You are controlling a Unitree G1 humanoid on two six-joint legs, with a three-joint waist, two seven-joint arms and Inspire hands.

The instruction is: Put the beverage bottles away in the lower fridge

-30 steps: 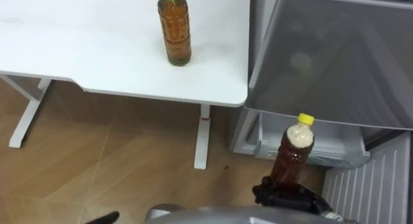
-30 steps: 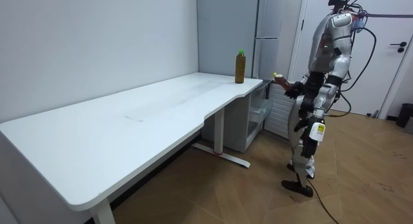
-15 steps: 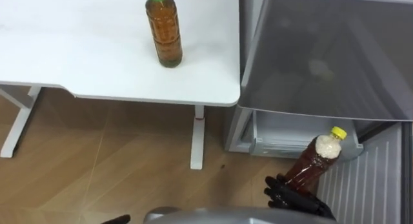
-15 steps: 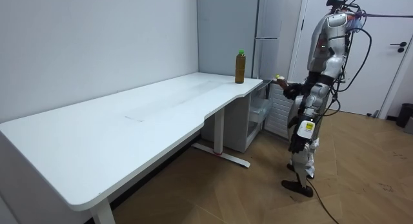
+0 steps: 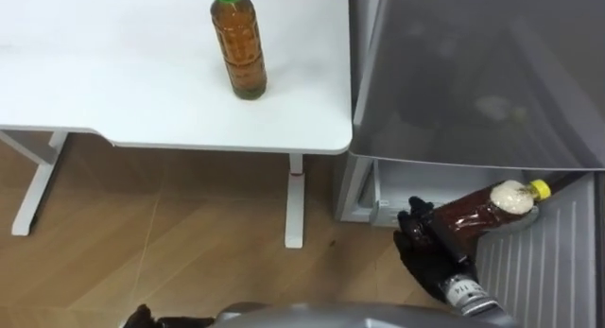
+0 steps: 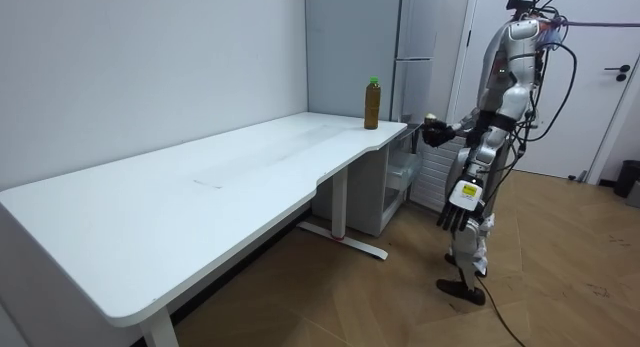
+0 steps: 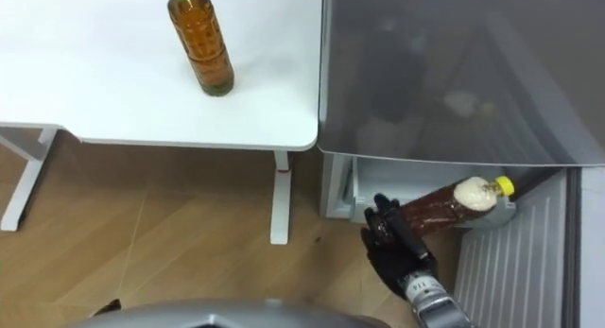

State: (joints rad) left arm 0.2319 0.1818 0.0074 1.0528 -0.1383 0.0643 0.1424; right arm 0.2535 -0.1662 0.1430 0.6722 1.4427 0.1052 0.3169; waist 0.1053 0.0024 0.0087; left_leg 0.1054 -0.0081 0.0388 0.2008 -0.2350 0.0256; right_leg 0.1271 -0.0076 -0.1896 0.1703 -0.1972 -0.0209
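my right hand [image 5: 427, 249] has its fingers clamped round the yellow-capped bottle [image 5: 475, 213], tipped cap-first at the open lower compartment [image 5: 401, 190] of the fridge [image 5: 473, 82] to slide in low, green-capped bottle [image 5: 238, 44] waits on the desk [image 5: 113, 73] beside the fridge, left hand [image 6: 453, 218] loose-fingered

right hand [image 5: 425, 250]: black | bottle in it [image 5: 477, 212]: dark brown, yellow cap (pale foam at neck) | tea bottle [image 5: 238, 46] up-left of hand: amber, green cap | table [image 5: 113, 87]: white | fridge [image 5: 473, 82]: grey | floor [image 5: 170, 243]: tan herringbone
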